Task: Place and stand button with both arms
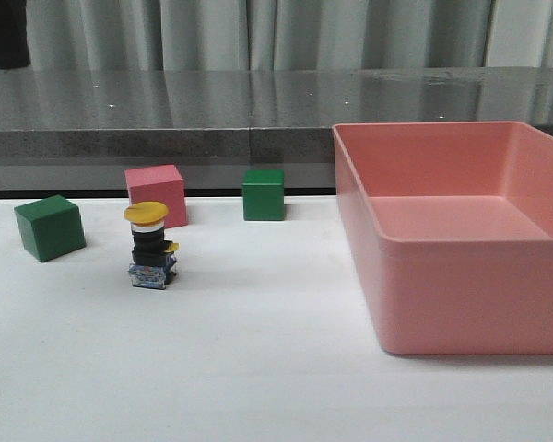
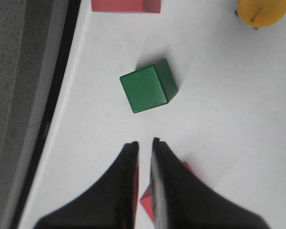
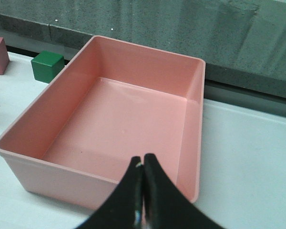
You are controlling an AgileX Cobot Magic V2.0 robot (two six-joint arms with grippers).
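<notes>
Front view: the button stands upright on the white table, left of centre, yellow cap up, just in front of the pink cube. A green cube sits toward the left edge, another near the far edge. The pink bin fills the right side.

Left wrist view: the left gripper hangs above the table, fingers nearly together, holding nothing, near the green cube; the button's cap shows at the frame's edge.

Right wrist view: the right gripper is pressed together, empty, over the bin.

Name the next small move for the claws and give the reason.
Probably none beyond keeping both arms back: the button already stands upright on the table, yellow cap up, untouched. The left claw and right claw look shut and empty.
</notes>
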